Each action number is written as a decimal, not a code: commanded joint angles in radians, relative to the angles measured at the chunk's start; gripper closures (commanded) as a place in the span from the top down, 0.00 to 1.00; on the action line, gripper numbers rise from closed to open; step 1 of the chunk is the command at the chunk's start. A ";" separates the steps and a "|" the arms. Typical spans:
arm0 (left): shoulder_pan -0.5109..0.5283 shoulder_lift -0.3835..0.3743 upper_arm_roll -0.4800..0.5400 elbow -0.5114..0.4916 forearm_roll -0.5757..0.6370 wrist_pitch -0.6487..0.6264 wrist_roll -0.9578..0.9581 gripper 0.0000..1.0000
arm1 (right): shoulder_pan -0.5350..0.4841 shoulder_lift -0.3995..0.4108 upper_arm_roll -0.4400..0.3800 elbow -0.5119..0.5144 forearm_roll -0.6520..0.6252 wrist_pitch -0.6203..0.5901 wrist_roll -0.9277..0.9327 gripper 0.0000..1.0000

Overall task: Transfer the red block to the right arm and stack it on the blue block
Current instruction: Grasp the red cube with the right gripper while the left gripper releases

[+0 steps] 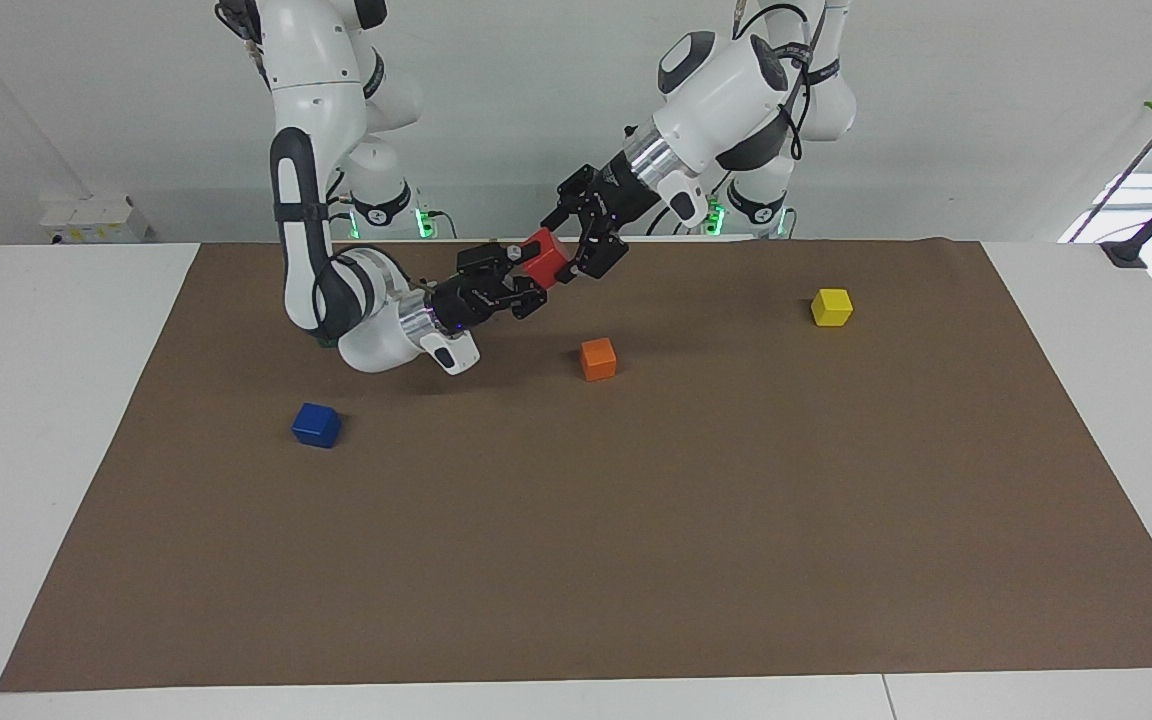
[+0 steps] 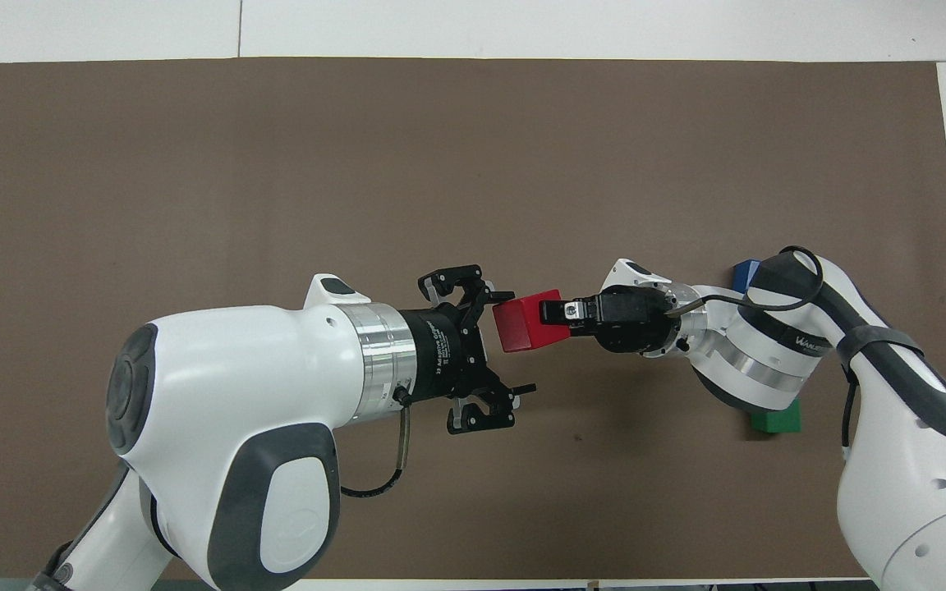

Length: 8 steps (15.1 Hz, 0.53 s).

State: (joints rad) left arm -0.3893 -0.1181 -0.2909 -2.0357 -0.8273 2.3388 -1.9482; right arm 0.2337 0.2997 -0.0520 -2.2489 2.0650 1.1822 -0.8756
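Observation:
The red block (image 1: 543,257) (image 2: 526,322) hangs in the air over the mat, farther from the robots than the orange cube. My right gripper (image 1: 526,272) (image 2: 557,313) is shut on the red block. My left gripper (image 1: 574,247) (image 2: 512,341) is open, its fingers spread wide beside the block and off its faces. The blue block (image 1: 316,425) rests on the mat toward the right arm's end. In the overhead view the right arm's elbow hides most of the blue block (image 2: 741,272).
An orange cube (image 1: 597,359) lies mid-mat, under the left arm in the overhead view. A yellow cube (image 1: 831,307) lies toward the left arm's end. A green cube (image 2: 777,420) sits under the right arm's elbow. A brown mat (image 1: 636,560) covers the table.

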 commanded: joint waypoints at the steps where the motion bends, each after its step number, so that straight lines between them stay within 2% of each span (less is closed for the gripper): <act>1: 0.058 -0.052 0.012 -0.034 -0.004 -0.032 -0.014 1.00 | -0.011 -0.001 0.004 0.012 0.014 0.014 0.027 0.00; 4: 0.182 -0.058 0.013 -0.034 0.008 -0.117 0.014 1.00 | -0.011 0.001 0.004 0.014 0.014 0.014 0.027 0.00; 8: 0.369 -0.058 0.013 -0.032 0.033 -0.193 0.277 1.00 | -0.031 -0.013 -0.003 0.020 -0.028 0.040 0.046 0.00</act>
State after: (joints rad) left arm -0.1007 -0.1445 -0.2695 -2.0397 -0.8178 2.1810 -1.7831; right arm 0.2274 0.2997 -0.0533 -2.2450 2.0630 1.1859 -0.8700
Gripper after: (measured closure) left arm 0.000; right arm 0.445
